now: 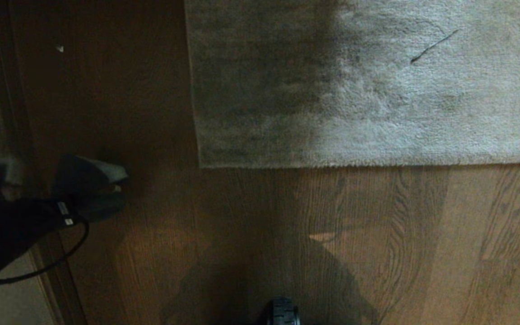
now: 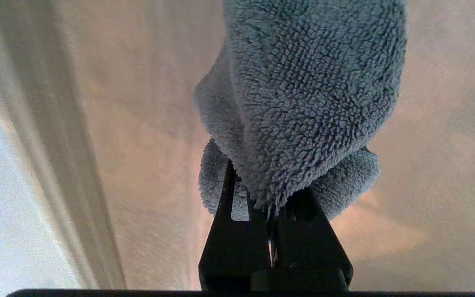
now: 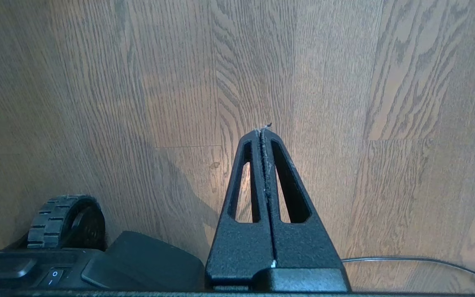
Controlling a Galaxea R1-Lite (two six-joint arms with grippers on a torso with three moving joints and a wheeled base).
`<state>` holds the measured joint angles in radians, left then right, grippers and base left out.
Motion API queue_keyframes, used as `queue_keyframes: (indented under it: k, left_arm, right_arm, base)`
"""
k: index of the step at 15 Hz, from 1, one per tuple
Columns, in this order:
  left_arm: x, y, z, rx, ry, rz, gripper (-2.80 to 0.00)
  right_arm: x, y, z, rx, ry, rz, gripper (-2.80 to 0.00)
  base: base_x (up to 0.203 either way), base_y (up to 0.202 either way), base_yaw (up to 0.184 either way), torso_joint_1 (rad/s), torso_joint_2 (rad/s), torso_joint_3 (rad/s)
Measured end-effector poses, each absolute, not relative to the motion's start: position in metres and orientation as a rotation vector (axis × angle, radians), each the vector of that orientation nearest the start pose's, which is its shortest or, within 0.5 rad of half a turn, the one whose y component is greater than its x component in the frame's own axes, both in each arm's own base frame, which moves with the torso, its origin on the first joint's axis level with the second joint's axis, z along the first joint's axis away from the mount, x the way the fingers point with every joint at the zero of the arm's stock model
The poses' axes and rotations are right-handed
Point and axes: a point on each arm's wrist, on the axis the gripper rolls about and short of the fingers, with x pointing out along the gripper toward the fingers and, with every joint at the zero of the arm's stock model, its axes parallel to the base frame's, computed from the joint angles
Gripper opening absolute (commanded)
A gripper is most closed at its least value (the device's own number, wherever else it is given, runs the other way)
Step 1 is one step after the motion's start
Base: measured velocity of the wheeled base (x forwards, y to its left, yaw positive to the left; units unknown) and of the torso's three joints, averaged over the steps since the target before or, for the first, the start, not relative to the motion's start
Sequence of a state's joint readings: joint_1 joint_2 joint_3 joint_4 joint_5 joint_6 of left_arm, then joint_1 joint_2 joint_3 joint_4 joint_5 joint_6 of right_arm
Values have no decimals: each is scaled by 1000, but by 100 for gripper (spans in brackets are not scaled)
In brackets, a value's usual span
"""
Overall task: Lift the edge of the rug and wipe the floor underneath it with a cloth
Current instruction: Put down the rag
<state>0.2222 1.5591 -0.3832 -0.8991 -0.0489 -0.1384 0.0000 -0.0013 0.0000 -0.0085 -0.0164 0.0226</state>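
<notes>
While the rug lies flat and the wiping looks finished, the parts stand as follows
Rug edge [image 1: 359, 164]: straight grey pile border and square corner resting flush on the boards; not lifted, so the strip beneath it is covered
Floor [image 1: 377, 243]: brown wood-grain boards, bare in front of the rug; judged the surface wiped while the border was raised
Cloth [image 2: 303, 103]: plush grey microfibre, bunched and pinched at one fold so that most of it hangs free of the fingers as a wiping pad; in the head view it sits at the left, well apart from the rug corner
Left gripper [image 2: 272, 206]: fingers clamped on the cloth fold, carried above the floor to the rug's left; judged to be the wiping arm
Right gripper [image 3: 264, 132]: fingers pressed together on nothing, pointing at bare boards beside the base's wheel [image 3: 66, 220]; parked, and judged the one that raised the border
Cable [image 3: 419, 260]: thin line lying on the boards near the right gripper
</notes>
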Motion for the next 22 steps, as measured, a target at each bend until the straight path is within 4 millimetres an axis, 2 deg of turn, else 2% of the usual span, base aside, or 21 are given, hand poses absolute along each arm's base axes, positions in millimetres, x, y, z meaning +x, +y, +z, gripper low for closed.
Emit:
queue_keyframes:
  k: [7, 8, 22]
  left_arm:
    - [241, 62, 144, -176, 235, 216, -280]
    - [243, 62, 144, -176, 227, 217, 0]
    - [247, 66, 140, -176, 194, 237, 0]
  right_arm:
    - [-23, 0, 76, 23, -10, -16, -280]
    - [-23, 0, 76, 23, -10, -16, -280]
    - [-23, 0, 76, 23, -10, -16, -280]
  base:
    - [0, 0, 0, 0, 0, 0]
    - [0, 0, 0, 0, 0, 0]
    - [0, 0, 0, 0, 0, 0]
